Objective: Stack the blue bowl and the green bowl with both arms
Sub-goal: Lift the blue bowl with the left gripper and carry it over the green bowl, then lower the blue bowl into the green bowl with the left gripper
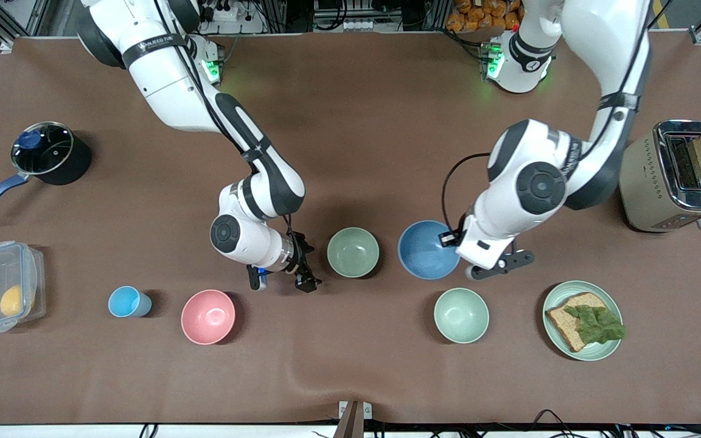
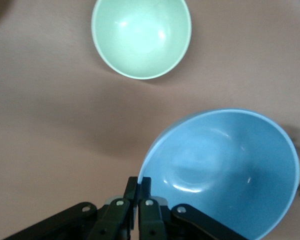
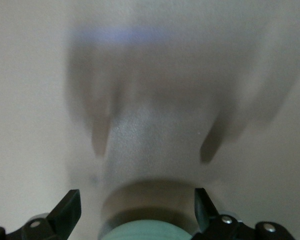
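Your left gripper [image 2: 139, 200] pinches the blue bowl [image 1: 428, 249] rim at frame centre, tilted; right gripper [image 1: 282, 281] hangs wide beside the green bowl [image 1: 353, 252], centre frame; stacking not yet done.

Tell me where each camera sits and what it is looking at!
Front view: high across the table, facing both arms, all the bowls, the toaster.
Left wrist view: on the left arm, looking down past the left gripper, shut on the blue bowl; paler mint bowl near.
Right wrist view: on the right arm; open right gripper by the green bowl.
Front and left wrist views share the blue bowl.
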